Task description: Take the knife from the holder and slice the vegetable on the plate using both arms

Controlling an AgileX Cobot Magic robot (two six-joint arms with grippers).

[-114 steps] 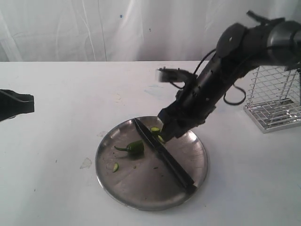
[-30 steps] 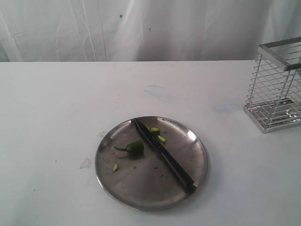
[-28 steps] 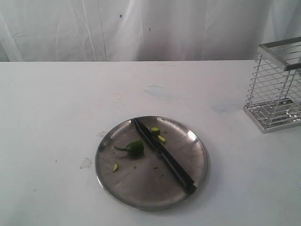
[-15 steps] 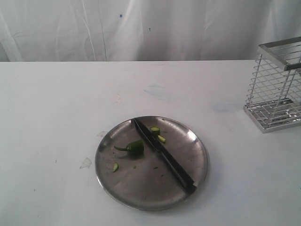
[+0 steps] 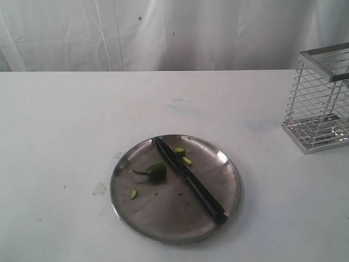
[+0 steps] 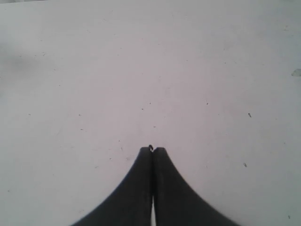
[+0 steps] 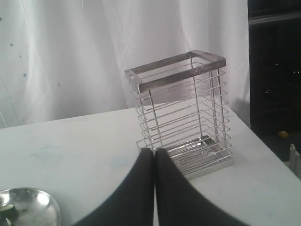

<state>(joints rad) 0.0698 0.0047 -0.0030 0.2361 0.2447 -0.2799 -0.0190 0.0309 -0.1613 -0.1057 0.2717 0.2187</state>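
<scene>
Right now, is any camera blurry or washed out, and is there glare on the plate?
Exterior view: slightly soft, evenly lit; the plate glares brightest at its far right rim. Left wrist view: pale, washed-out table; the left gripper has blurred edges. Right wrist view: holder fairly crisp, right gripper out of focus.

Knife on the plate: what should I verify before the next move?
1. Knife free of any gripper, lying across the plate: ok.
2. Vegetable on the plate, beside the blade: ok.
3. Left gripper empty, over the table: ok.
4. Right gripper empty, facing the holder: ok.
5. Jaws open for a grasp: not ok, both shut.
6. Holder upright, apart from the plate: ok.
</scene>
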